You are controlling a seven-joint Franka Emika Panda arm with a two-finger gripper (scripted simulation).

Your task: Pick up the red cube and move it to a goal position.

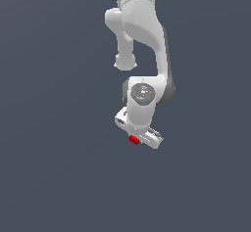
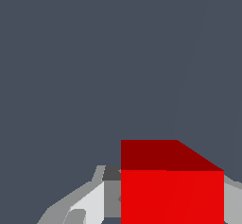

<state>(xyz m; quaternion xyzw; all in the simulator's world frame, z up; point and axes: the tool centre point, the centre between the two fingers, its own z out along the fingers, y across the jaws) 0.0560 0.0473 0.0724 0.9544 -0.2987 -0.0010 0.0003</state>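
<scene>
The red cube is small and bright red, and it shows under the white hand of the arm in the exterior view. In the wrist view the red cube fills the space between the two pale grey fingers, which sit against its two sides. My gripper is shut on the cube, and most of the cube shows below the hand in the exterior view. No goal marker shows in either view.
The white arm hangs down from the top of the exterior view. Everything around it is a plain dark grey-blue surface.
</scene>
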